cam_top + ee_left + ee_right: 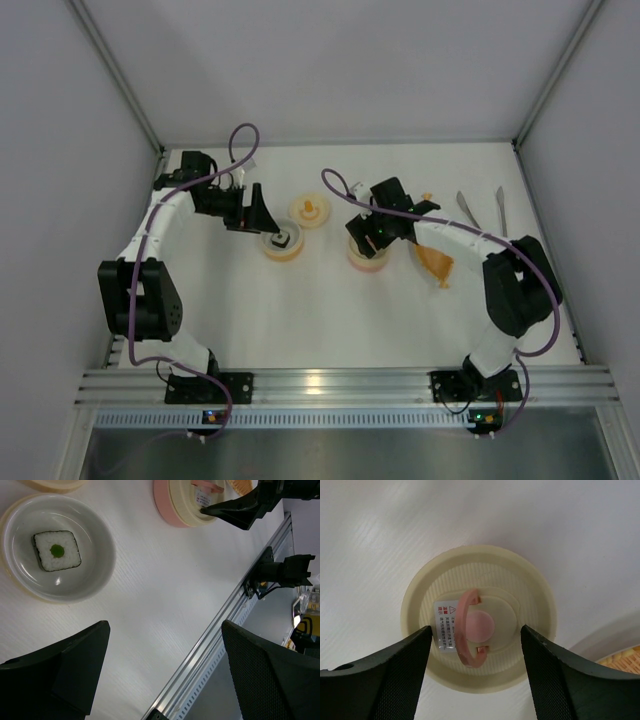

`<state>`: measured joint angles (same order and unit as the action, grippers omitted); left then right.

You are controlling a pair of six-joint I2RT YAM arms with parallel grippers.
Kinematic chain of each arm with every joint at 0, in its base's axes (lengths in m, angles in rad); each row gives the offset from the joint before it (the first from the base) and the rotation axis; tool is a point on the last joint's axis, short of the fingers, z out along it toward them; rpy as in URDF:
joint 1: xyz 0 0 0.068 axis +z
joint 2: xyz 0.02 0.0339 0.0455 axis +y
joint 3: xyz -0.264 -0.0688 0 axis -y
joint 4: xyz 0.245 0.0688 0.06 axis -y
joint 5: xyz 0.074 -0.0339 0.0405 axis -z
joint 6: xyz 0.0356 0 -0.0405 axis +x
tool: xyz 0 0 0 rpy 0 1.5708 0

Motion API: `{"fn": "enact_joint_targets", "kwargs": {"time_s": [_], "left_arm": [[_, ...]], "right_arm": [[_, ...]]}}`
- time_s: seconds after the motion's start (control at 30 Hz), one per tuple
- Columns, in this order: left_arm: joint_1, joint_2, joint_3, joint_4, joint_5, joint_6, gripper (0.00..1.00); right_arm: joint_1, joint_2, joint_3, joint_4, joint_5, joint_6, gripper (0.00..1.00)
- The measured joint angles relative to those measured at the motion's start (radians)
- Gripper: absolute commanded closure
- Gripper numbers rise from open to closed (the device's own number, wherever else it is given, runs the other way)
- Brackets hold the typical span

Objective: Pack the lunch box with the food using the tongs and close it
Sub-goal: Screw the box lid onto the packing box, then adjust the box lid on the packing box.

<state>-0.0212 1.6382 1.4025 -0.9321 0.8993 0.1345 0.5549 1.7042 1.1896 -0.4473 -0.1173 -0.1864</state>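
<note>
1. Lid [500,605] of the round cream container: one small white sticker [446,626] on its top face, just beside the pink handle [479,626].
2. The sticker carries a red warning-triangle sign at its upper end.
3. Beside the triangle stand a few red characters, too small to read.
4. Below them run several rows of fine dark print, illegible.
5. Left wrist view: the same sticker shows as a white patch with red marks, not readable.
</note>
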Motion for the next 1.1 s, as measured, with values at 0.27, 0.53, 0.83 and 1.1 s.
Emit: {"fn": "enact_joint_targets", "kwargs": {"time_s": [0.27, 0.53, 0.83, 1.1], "left_arm": [[0.005, 0.000, -0.002, 0.007, 0.000, 0.000, 0.02], [0.006, 0.000, -0.006, 0.008, 0.000, 0.000, 0.02], [0.006, 0.000, -0.006, 0.008, 0.000, 0.000, 0.02], [0.006, 0.000, -0.006, 0.008, 0.000, 0.000, 0.02]], "right_arm": [[0.001, 0.017, -0.019, 0.086, -0.022, 0.013, 0.31], [0.002, 0.012, -0.024, 0.117, -0.038, 0.012, 0.29], [0.002, -0.016, -0.001, -0.002, -0.058, 0.008, 0.27], [0.002, -0.071, 0.084, -0.111, -0.084, 0.007, 0.26]]}}
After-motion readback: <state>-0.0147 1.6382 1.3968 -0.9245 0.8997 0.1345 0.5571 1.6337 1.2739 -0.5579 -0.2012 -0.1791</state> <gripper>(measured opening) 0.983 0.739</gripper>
